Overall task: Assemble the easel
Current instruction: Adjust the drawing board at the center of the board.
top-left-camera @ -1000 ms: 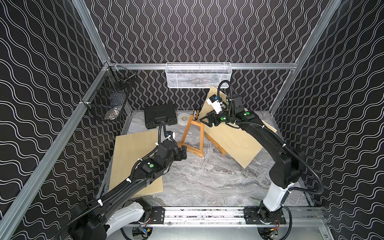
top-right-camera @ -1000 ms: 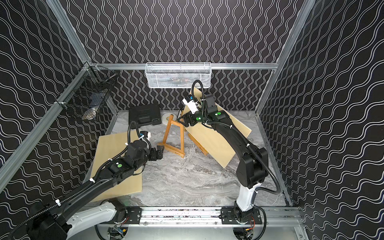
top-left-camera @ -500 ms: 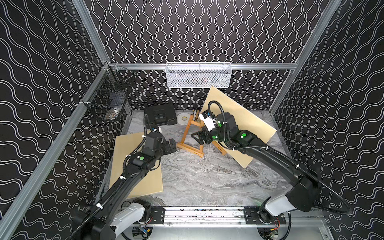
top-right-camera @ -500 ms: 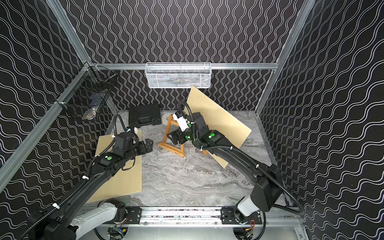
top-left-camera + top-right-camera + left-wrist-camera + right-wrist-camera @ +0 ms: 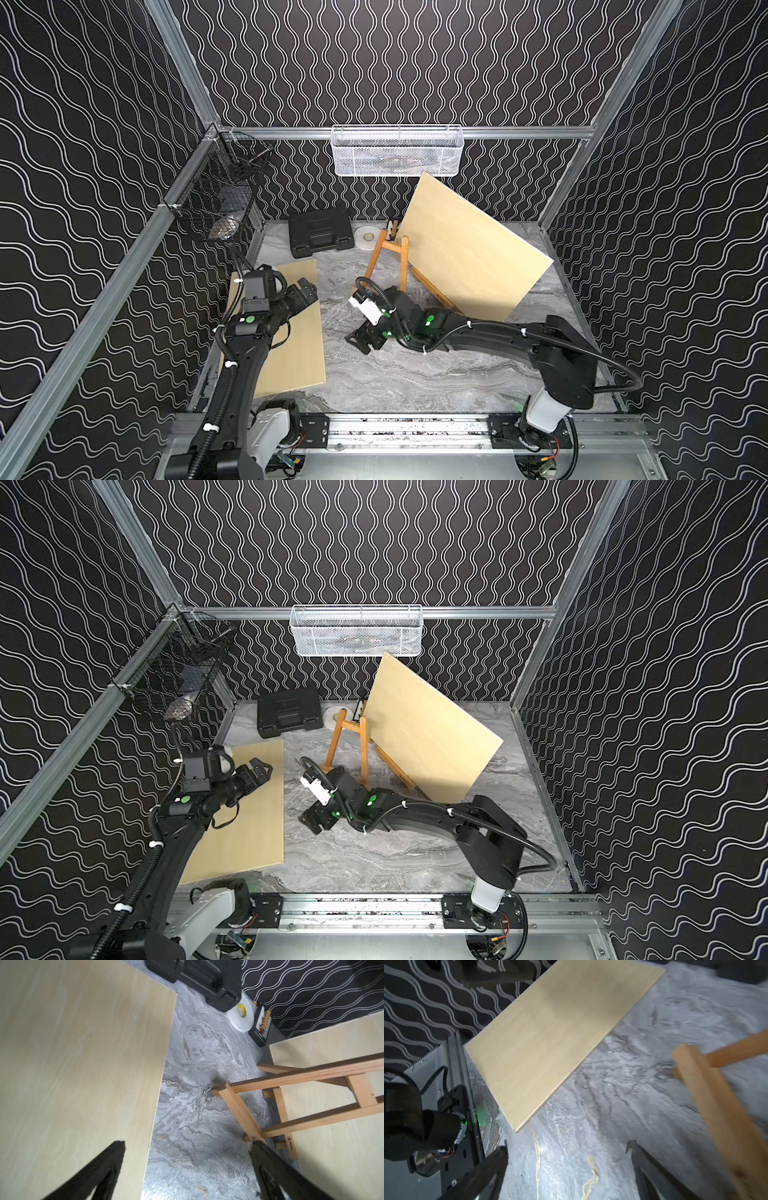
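Note:
The wooden easel (image 5: 390, 257) stands at the back middle of the marble table, also in a top view (image 5: 349, 746). A large pale board (image 5: 469, 257) leans at its right side. A second pale board (image 5: 291, 332) lies flat at the left. My left gripper (image 5: 309, 289) hovers open over that flat board's inner edge, empty; in the left wrist view the left gripper (image 5: 188, 1144) frames bare marble, with the easel's foot bar (image 5: 239, 1109) just beyond one fingertip. My right gripper (image 5: 359, 340) is open and empty, low over the marble in front of the easel. In the right wrist view the right gripper (image 5: 566, 1145) has an easel leg (image 5: 716, 1109) to one side.
A black case (image 5: 320, 230), a white tape roll (image 5: 368, 237) and a small black box (image 5: 261, 1024) sit along the back wall. A white mesh basket (image 5: 397, 149) hangs on the back rail and a black wire basket (image 5: 216, 199) on the left rail. The arms' rail (image 5: 415, 424) runs along the front.
The right arm came down from the easel's top and pulled back toward the front, its jaws widening. The left gripper drew back from the easel's foot to over the flat board.

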Action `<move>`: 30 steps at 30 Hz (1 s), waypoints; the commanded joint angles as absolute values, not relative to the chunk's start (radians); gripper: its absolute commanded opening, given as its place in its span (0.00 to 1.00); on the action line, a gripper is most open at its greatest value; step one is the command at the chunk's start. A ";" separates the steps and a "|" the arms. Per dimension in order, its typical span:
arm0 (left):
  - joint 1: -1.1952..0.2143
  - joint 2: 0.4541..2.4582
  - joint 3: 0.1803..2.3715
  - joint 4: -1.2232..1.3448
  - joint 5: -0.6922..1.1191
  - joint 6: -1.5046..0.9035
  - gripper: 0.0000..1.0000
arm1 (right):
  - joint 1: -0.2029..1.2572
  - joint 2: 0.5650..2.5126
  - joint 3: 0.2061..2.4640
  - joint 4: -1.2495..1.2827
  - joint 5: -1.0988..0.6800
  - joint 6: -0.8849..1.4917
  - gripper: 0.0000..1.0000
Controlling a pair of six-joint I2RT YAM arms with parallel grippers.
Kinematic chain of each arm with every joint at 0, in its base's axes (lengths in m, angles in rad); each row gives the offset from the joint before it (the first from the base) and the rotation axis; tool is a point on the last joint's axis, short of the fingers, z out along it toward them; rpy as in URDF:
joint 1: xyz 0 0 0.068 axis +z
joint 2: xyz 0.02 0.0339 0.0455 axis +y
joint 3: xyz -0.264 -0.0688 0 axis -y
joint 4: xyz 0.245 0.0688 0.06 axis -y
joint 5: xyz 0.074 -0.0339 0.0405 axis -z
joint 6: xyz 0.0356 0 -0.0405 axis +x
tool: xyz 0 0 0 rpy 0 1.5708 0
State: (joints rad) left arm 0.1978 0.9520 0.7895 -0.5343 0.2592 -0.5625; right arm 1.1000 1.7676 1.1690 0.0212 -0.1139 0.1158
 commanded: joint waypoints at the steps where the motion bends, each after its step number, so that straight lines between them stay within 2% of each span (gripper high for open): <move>1: 0.236 0.937 0.780 -0.565 0.291 -0.580 0.99 | 1.130 1.837 1.192 0.137 -0.141 0.083 0.95; 6: 0.292 0.931 0.785 -0.583 0.304 -0.586 0.99 | 1.177 1.932 1.216 0.198 -0.158 0.029 0.98; 15: 0.299 0.947 0.795 -0.564 0.286 -0.577 0.99 | 1.224 2.084 1.315 0.188 -0.163 -0.054 1.00; 30: 0.301 0.988 0.819 -0.537 0.315 -0.552 0.99 | 1.257 2.211 1.428 0.157 -0.126 -0.170 1.00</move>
State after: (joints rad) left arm 0.2989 0.9848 0.8078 -0.5533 0.3130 -0.5732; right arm 1.2549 2.1944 1.4017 0.1547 -0.1352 -0.1211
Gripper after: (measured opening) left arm 0.989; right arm 0.998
